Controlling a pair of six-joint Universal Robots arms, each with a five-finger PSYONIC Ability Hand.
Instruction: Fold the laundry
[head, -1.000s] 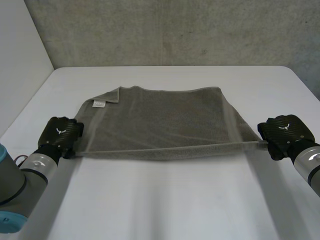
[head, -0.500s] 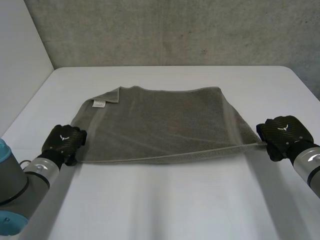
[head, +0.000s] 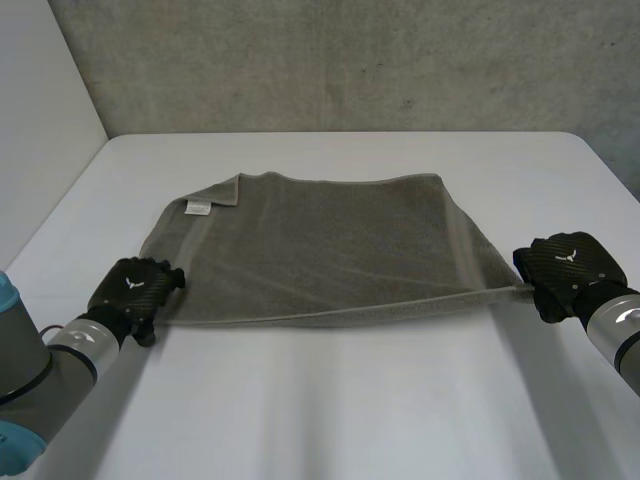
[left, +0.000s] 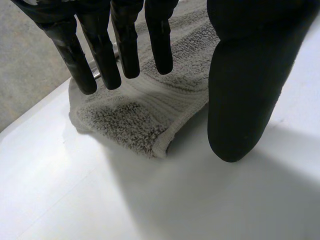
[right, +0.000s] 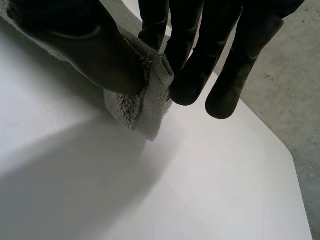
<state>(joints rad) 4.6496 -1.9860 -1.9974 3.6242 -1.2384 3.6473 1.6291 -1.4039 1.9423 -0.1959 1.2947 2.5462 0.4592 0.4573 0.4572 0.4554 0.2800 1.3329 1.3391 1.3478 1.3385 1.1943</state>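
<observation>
From the head view I see a white counter (head: 330, 400) with rounded far corners, set against a rough grey concrete wall (head: 350, 60), and a plain white side panel (head: 40, 120) along its left. A grey towel (head: 320, 240) lies spread across the middle of the counter, a small white label (head: 197, 207) at its far left corner. The left hand (head: 135, 285) sits at the towel's near left corner and the right hand (head: 565, 265) at its near right corner. The near edge runs between them, rising off the counter toward the right hand.

In the left wrist view, the left hand's fingers (left: 127, 45) hang straight and spread above the towel (left: 145, 115). The thumb (left: 245, 75) stands well apart from them over the bare counter (left: 75, 190). The towel's corner lies flat on the counter beneath the fingertips, and nothing is pinched. A strip of grey wall (left: 25, 75) shows past the counter's edge.

In the right wrist view, the right hand (right: 90, 45) has the towel's corner (right: 142, 107) clamped between its thumb and fingers (right: 192, 60). A short tuft of cloth hangs below the pinch, just above the counter (right: 200, 190). Beyond the counter's edge there is a rough grey surface (right: 295, 90); I cannot tell whether it is wall or floor.
</observation>
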